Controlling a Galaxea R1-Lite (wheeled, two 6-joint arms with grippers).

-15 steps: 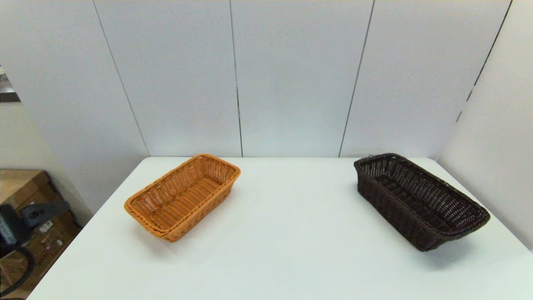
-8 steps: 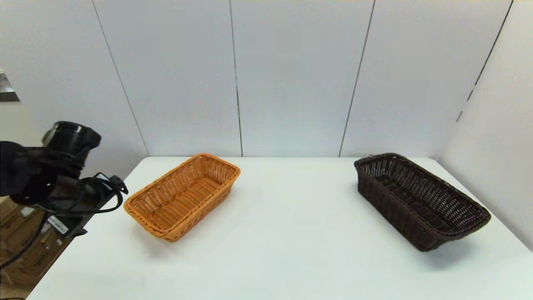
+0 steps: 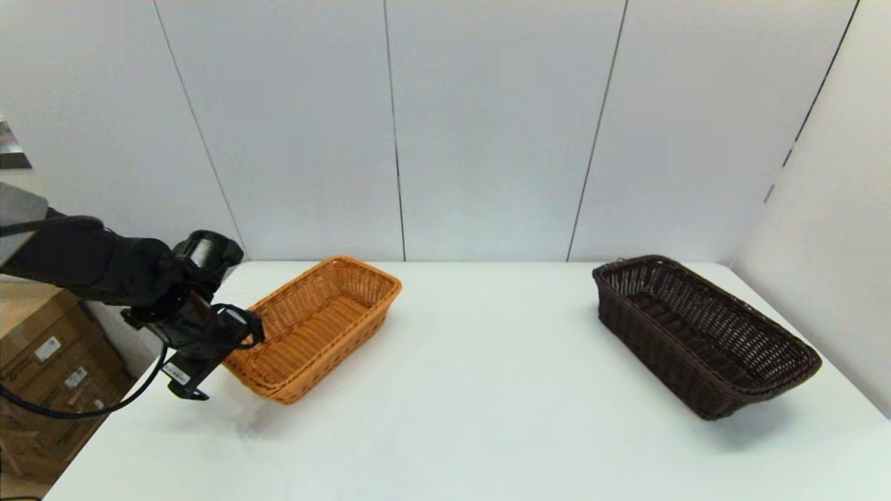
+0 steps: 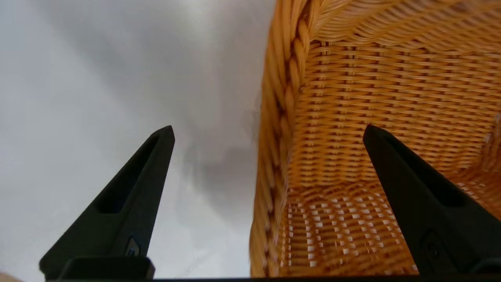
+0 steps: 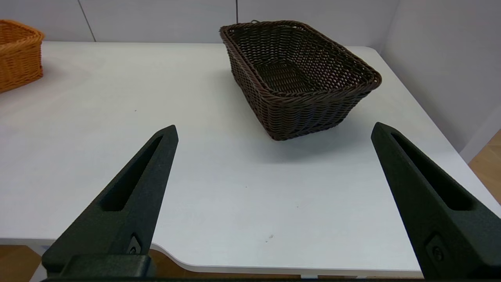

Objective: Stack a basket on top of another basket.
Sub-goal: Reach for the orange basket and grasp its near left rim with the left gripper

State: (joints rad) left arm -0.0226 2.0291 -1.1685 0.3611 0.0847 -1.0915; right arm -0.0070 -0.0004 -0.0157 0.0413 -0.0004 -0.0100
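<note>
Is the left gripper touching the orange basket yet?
Apart. In the left wrist view the open left gripper straddles the orange basket rim, with gaps between both fingers and the wicker.

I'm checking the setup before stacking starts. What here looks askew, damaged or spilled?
Nothing stands out. The orange-tan basket and the dark brown basket sit upright, apart and empty on the table. The open left gripper straddles the orange-tan rim.

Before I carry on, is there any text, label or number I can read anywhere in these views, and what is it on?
No text can be read in any view.
White sticker on the left gripper: print too small to read.
White labels on the cardboard boxes beside the table: too small to read.
Orange-tan basket and dark brown basket: no markings.
</note>
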